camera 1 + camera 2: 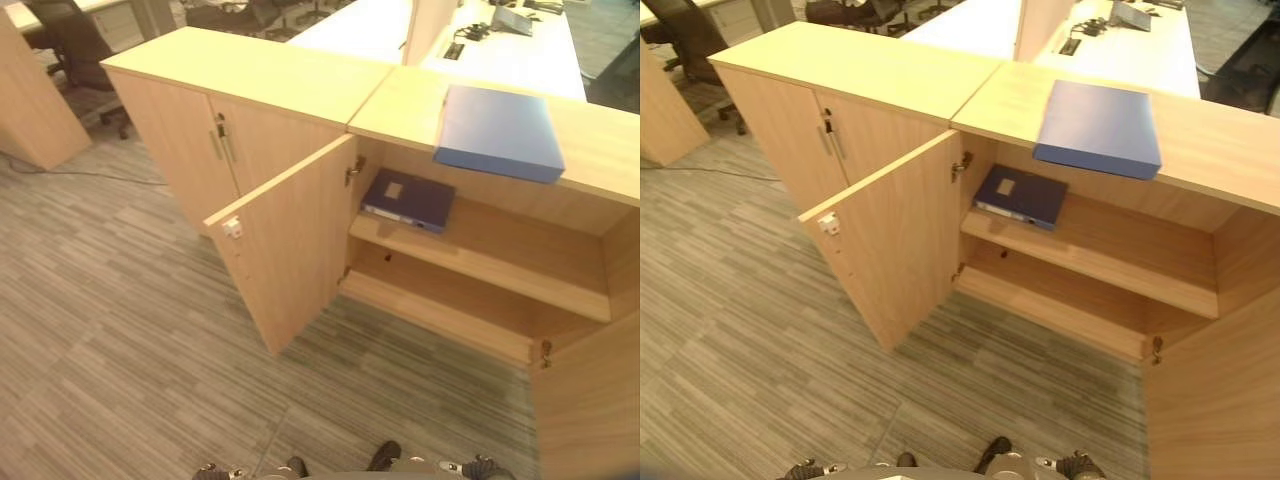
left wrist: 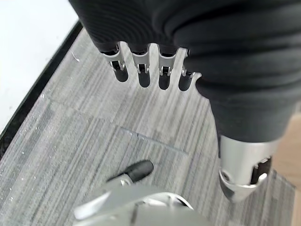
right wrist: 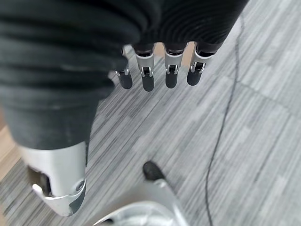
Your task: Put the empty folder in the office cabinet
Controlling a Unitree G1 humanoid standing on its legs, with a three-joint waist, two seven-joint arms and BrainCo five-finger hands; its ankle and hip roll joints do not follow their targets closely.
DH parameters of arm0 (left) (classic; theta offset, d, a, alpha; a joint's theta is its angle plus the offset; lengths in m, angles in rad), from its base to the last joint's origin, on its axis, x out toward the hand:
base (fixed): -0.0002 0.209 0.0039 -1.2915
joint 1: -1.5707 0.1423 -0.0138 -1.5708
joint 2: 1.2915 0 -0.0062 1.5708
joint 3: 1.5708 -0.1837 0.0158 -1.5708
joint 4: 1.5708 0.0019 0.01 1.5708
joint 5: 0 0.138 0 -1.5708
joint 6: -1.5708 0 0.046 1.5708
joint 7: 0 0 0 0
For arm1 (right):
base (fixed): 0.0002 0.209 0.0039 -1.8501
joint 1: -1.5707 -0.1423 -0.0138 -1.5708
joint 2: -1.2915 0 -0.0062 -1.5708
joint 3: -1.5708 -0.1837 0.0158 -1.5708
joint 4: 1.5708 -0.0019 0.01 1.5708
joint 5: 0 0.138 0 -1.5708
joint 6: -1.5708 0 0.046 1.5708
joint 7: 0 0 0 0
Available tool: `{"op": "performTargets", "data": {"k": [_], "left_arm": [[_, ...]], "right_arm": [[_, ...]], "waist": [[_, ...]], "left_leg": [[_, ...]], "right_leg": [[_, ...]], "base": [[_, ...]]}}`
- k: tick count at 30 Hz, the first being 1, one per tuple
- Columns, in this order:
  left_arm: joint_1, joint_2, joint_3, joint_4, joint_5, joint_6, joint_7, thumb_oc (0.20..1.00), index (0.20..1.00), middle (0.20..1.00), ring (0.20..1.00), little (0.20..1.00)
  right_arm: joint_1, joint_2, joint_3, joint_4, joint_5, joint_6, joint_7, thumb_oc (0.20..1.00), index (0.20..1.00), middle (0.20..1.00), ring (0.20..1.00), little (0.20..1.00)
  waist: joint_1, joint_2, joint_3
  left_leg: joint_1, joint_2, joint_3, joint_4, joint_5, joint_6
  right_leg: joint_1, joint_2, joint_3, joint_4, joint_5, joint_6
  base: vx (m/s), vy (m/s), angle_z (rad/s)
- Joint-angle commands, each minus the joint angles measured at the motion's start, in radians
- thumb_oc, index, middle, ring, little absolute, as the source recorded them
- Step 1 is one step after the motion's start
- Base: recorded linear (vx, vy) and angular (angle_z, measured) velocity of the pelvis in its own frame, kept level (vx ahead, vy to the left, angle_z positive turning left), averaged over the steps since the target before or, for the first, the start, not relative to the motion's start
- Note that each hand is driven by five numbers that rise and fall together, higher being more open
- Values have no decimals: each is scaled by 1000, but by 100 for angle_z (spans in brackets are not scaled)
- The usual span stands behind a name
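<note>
Folder [image 1: 499,132] flat atop cabinet [image 1: 480,240], well apart from both relaxed, empty hands [image 2: 150,70] [image 3: 155,70] hanging over carpet.

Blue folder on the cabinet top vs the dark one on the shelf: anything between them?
Only the cabinet's top board: the blue folder lies on it, the dark folder on the shelf below, per both eye views.

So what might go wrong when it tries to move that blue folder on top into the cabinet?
The blue folder overhangs the cabinet top's front edge, so a clumsy grasp might tip it to the floor. The darker folder already lies on the upper shelf, so the new one may bump it. The open door juts outward and might obstruct the left hand.
</note>
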Motion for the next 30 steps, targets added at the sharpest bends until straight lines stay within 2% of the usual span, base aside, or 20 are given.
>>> {"op": "performTargets", "data": {"k": [1, 9, 11, 12, 14, 15, 16, 17, 18, 19, 20, 22, 23, 24, 26, 27, 28, 29, 30], "left_arm": [[-22, 10, 34, 34, 38, -3, 13, 1000, 1000, 1000, 1000, 1000], [-22, 16, 35, 19, 40, -5, 18, 1000, 1000, 1000, 1000, 1000], [-21, 25, 46, 16, 18, -7, 19, 1000, 1000, 1000, 1000, 1000], [-15, 26, 59, 7, -12, -10, 20, 1000, 1000, 1000, 1000, 1000], [-10, 18, 71, 3, -48, -15, 31, 1000, 1000, 1000, 1000, 1000], [-11, 17, 70, 4, -49, -15, 31, 1000, 1000, 1000, 1000, 1000], [-5, 10, 68, 19, -52, -13, 30, 1000, 1000, 1000, 1000, 1000], [-5, 9, 68, 19, -52, -13, 30, 1000, 1000, 1000, 1000, 1000], [6, 1, 74, 36, -60, -11, 28, 1000, 1000, 1000, 1000, 1000], [9, 0, 77, 45, -65, -12, 29, 1000, 1000, 1000, 1000, 1000], [9, 0, 77, 45, -65, -12, 29, 1000, 1000, 1000, 1000, 1000], [12, -5, 79, 58, -70, -12, 29, 1000, 1000, 1000, 1000, 1000], [7, -6, 76, 61, -70, -11, 30, 1000, 1000, 1000, 1000, 1000], [1, -5, 66, 65, -58, -10, 33, 1000, 1000, 1000, 1000, 1000], [-3, -4, 63, 63, -52, -9, 34, 1000, 1000, 1000, 1000, 1000], [2, -10, 61, 71, -52, -8, 30, 1000, 1000, 1000, 1000, 1000], [2, -10, 61, 71, -52, -8, 30, 1000, 1000, 1000, 1000, 1000], [-9, -6, 50, 71, -35, -9, 24, 1000, 1000, 1000, 1000, 1000], [-9, -6, 50, 71, -35, -9, 24, 1000, 1000, 1000, 1000, 1000]], "right_arm": [[-38, 7, 29, 29, 1, -13, -20, 1000, 1000, 1000, 1000, 1000], [-26, 15, 44, 28, 3, -21, -14, 1000, 1000, 1000, 1000, 1000], [-30, 23, 61, 35, 7, -26, -10, 1000, 1000, 1000, 1000, 1000], [-38, 19, 70, 39, 12, -27, -13, 1000, 1000, 1000, 1000, 1000], [-47, 7, 68, 42, 22, -27, -20, 1000, 1000, 1000, 1000, 1000], [-47, 6, 68, 42, 22, -27, -20, 1000, 1000, 1000, 1000, 1000], [-45, -4, 57, 44, 35, -25, -19, 1000, 1000, 1000, 1000, 1000], [-45, -4, 57, 43, 35, -25, -19, 1000, 1000, 1000, 1000, 1000], [-41, -14, 39, 39, 61, -28, -15, 1000, 1000, 1000, 1000, 1000], [-41, -20, 30, 33, 74, -32, -16, 1000, 1000, 1000, 1000, 1000], [-41, -20, 30, 33, 74, -32, -16, 1000, 1000, 1000, 1000, 1000], [-42, -28, 16, 22, 87, -36, -24, 1000, 1000, 1000, 1000, 1000], [-37, -32, 11, 21, 86, -35, -27, 1000, 1000, 1000, 1000, 1000], [-35, -37, 9, 25, 82, -34, -29, 1000, 1000, 1000, 1000, 1000], [-35, -38, 9, 27, 78, -31, -31, 1000, 1000, 1000, 1000, 1000], [-24, -35, 6, 38, 70, -28, -27, 1000, 1000, 1000, 1000, 1000], [-24, -35, 6, 38, 70, -28, -27, 1000, 1000, 1000, 1000, 1000], [-15, -25, -2, 47, 57, -18, -20, 1000, 1000, 1000, 1000, 1000], [-15, -25, -2, 47, 57, -18, -20, 1000, 1000, 1000, 1000, 1000]], "waist": [[11, -20, 10], [-13, -29, 3], [-5, -55, 20], [11, -66, 43], [35, -55, 62], [33, -53, 61], [38, -51, 66], [37, -51, 65], [33, -50, 62], [31, -48, 60], [31, -48, 60], [34, -32, 60], [36, -16, 61], [35, -9, 64], [36, -3, 65], [35, 15, 44], [35, 15, 44], [27, 9, 19], [27, 9, 19]], "left_leg": [[-33, -14, -53, -32, -40, -21], [6, 36, -21, -30, -42, -54], [-48, 99, -11, 174, -95, -78], [-112, 144, -28, 355, -98, -71], [-192, 176, -102, 489, -34, -75], [-197, 178, -106, 495, -35, -77], [-251, 170, -163, 495, -20, -71], [-253, 170, -164, 495, -20, -71], [-255, 168, -191, 388, -24, -72], [-257, 170, -209, 326, -2, -83], [-256, 170, -208, 325, -1, -83], [-274, 176, -254, 174, 95, -114], [-280, 182, -288, 68, 163, -136], [-300, 187, -291, 34, 180, -148], [-300, 188, -292, 12, 188, -154], [-265, 183, -305, -28, 177, -155], [-265, 183, -305, -28, 176, -155], [-250, 140, -287, -16, 165, -128], [-250, 140, -287, -16, 165, -128]], "right_leg": [[93, -13, 55, -126, 52, 95], [114, 45, 120, -159, 17, 68], [124, 75, 154, -167, -4, 42], [135, 92, 169, -164, -29, 10], [150, 116, 178, -159, -60, -20], [149, 118, 176, -159, -61, -22], [157, 118, 188, -157, -74, -24], [156, 118, 187, -157, -75, -24], [160, 107, 207, -158, -80, -10], [162, 103, 219, -162, -82, -3], [163, 103, 219, -162, -82, -3], [175, 105, 243, -168, -92, 5], [190, 106, 265, -164, -106, 7], [201, 101, 267, -162, -115, 9], [207, 97, 277, -157, -119, 11], [212, 92, 297, -153, -122, 28], [212, 92, 297, -153, -122, 28], [207, 39, 305, -147, -88, 49], [207, 39, 305, -147, -88, 49]], "base": [[121, -193, -18], [82, -161, -22], [69, -390, -29], [31, -329, -43], [20, -177, -65], [44, -51, -75], [40, -17, -86], [129, 66, -85], [139, 121, -60], [139, 121, -34], [111, 104, -30], [182, 176, -51], [261, 257, -47], [195, 194, -39], [177, 207, -31], [213, 253, -25], [338, 501, -48], [190, 326, -30], [282, 460, -35]]}}
